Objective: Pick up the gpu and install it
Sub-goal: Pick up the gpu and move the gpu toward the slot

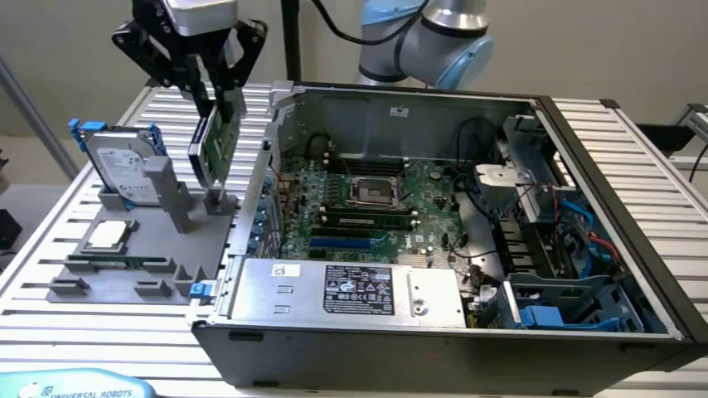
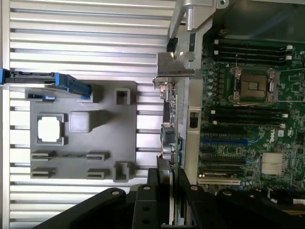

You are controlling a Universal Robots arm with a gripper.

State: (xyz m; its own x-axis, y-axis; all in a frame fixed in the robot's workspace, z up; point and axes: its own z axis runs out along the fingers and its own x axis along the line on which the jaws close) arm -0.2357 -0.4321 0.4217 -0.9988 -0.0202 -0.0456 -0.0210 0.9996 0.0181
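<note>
**Card held upright beside the open case**

The open computer case [image 1: 332, 348] takes up most of the table [image 1: 619, 141], with its green main board [image 1: 376, 195] exposed and the long slots lying across it. The biggest risk, as I judge it, is the case's near side wall [image 1: 257, 191]. The card hangs just outside it, so a low or slanted carry could knock the card's lower edge or its metal bracket [image 2: 175, 71] against that rim. That could twist the card in the grip.

On the exterior view's left is the gray stand [image 1: 122, 282], with a hard drive [image 1: 116, 166] standing in it. The card's lower edge is close to the stand's upright posts [image 1: 215, 201]. I cannot tell whether it is fully clear of them, and a sideways pull before it is free could snag or bend it.

The gpu [image 1: 214, 149] stands on edge, between the stand and the case wall, and tilts slightly. That tilt could keep its contact edge from meeting a slot squarely.

The gripper [image 1: 215, 104] is above the card, with its jaws partly closed and clamped on the card's upper edge. The grip holds a thin edge, so a bump may make the card slip.
</note>
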